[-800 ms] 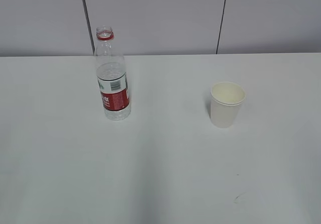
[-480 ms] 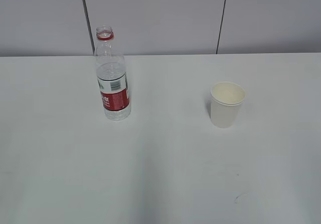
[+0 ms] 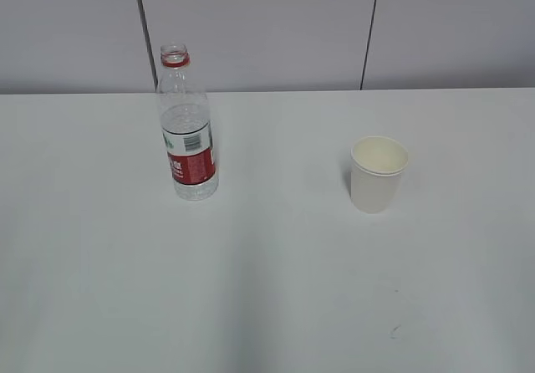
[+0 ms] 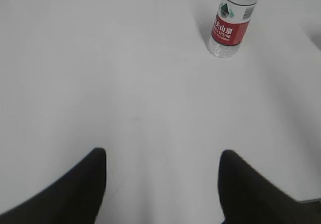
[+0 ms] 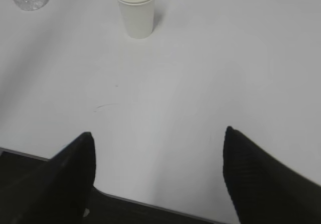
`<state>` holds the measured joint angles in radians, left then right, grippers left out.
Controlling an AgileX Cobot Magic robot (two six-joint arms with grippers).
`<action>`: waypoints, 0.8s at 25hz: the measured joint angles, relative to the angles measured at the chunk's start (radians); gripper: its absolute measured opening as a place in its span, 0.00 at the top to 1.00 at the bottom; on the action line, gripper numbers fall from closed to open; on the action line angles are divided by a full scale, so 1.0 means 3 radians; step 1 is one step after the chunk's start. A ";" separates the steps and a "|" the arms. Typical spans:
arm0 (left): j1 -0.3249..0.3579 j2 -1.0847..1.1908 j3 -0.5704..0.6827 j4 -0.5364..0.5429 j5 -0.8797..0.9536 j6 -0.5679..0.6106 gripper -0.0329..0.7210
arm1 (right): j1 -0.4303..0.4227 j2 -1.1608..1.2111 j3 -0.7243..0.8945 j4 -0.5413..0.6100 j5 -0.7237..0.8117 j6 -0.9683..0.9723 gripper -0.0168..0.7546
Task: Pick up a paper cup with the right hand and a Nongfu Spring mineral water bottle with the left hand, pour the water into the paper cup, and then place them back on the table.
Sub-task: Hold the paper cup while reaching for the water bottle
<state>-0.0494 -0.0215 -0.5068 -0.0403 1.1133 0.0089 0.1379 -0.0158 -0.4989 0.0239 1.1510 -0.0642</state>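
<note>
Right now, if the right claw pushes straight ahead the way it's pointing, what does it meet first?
Probably bare table. The right claw stands open, and the paper cup sits left of its centre line, so it would likely pass beside the cup, though depth is hard to judge.

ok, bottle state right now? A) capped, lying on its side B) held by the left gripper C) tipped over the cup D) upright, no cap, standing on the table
D: the bottle stands upright on the table with its neck open and no cap, well apart from the cup; no gripper touches it.
</note>
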 joint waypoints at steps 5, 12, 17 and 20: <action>0.0000 0.0000 0.0000 -0.0004 -0.0001 0.0000 0.37 | 0.0000 0.0000 -0.0046 0.0000 -0.0086 0.0000 0.22; 0.0000 0.0015 -0.0070 0.0055 -0.0319 0.0035 0.37 | 0.0000 0.0000 -0.0066 0.0000 -0.0750 0.0000 0.22; 0.0000 0.0334 -0.0077 0.0065 -0.0987 0.0263 0.37 | 0.0000 0.0365 -0.0066 -0.0008 -0.1204 0.0000 0.22; 0.0000 0.0685 -0.0077 0.0065 -0.1409 0.0375 0.37 | 0.0000 0.0712 -0.0066 -0.0015 -0.1484 0.0000 0.22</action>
<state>-0.0494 0.1840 -0.5300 -0.0208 0.6906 0.1215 0.1379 0.1979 -0.5188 0.0194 0.7059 -0.0642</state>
